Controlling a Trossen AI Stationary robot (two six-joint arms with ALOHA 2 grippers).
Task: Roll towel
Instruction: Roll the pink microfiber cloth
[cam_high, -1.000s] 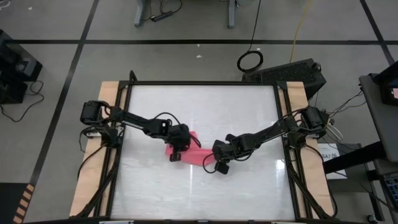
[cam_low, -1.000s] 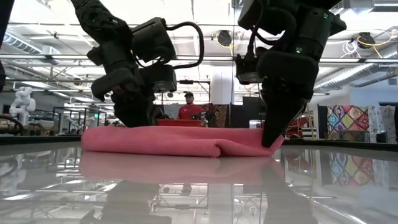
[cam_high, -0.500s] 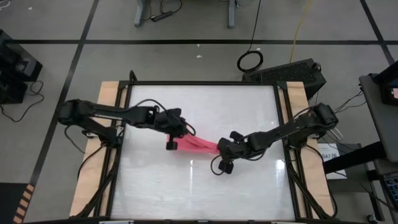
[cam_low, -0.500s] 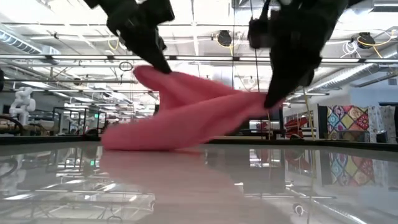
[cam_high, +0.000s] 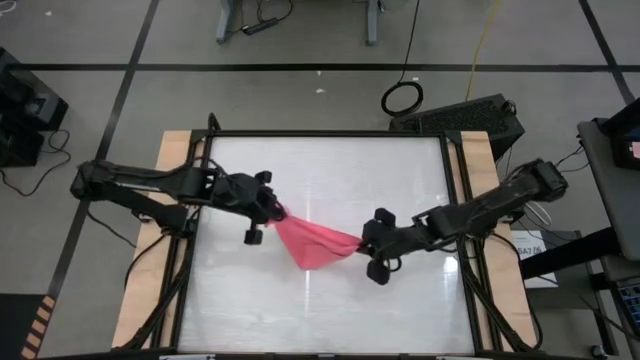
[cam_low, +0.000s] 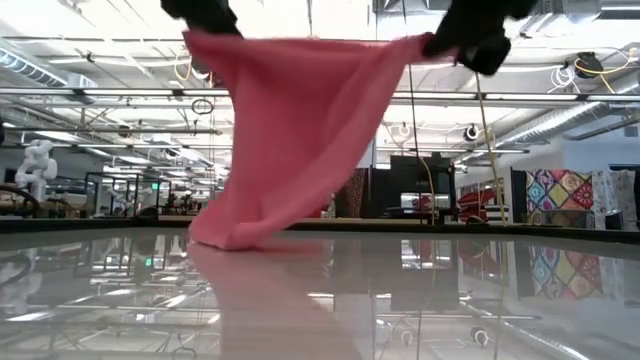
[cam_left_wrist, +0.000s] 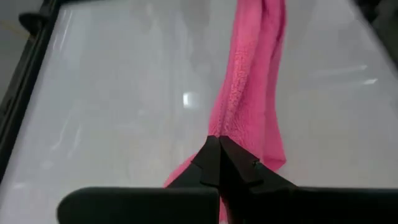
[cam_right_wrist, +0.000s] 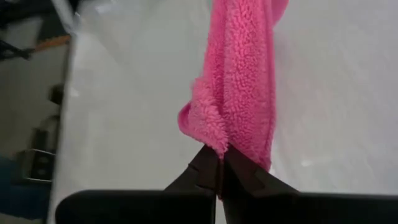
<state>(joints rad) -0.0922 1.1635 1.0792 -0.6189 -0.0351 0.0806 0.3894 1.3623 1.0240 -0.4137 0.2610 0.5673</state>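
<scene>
The pink towel (cam_high: 315, 243) hangs spread between my two grippers above the middle of the white table (cam_high: 400, 180). Its lower fold (cam_low: 228, 236) rests on the tabletop, toward the left-hand side in the low view. My left gripper (cam_high: 275, 212) is shut on the towel's left upper corner. My right gripper (cam_high: 360, 240) is shut on the right upper corner. In the low view both grippers (cam_low: 205, 15) (cam_low: 470, 42) stand high at the picture's top, with the towel's upper edge (cam_low: 310, 42) stretched between them. My left gripper pinches the towel's corner (cam_left_wrist: 221, 130) between the tips of its two fingers, slanting down from the table's left. The cloth runs away from the fingertips (cam_left_wrist: 211, 158) in a narrow gathered band; one layer or several, I cannot tell. My right gripper pinches the opposite corner (cam_right_wrist: 214, 142) between its fingertips (cam_right_wrist: 208, 163), slanting down from the table's right. A fluffy edge bunches just above the tips. The towel hangs from both holds, its upper edge nearly taut, its bottom on the table.
A black frame (cam_high: 330, 134) borders the table, with wooden strips (cam_high: 175, 150) along the left and right sides. Bare tabletop lies all around the towel. Beyond the far edge the low view shows a workshop room.
Both grippers have risen, keeping shut on the towel, and drawn apart toward the table's left and right. The towel, which lay folded flat on the table, has been lifted by its two corners and spread open; only its lower fold stays on the tabletop.
</scene>
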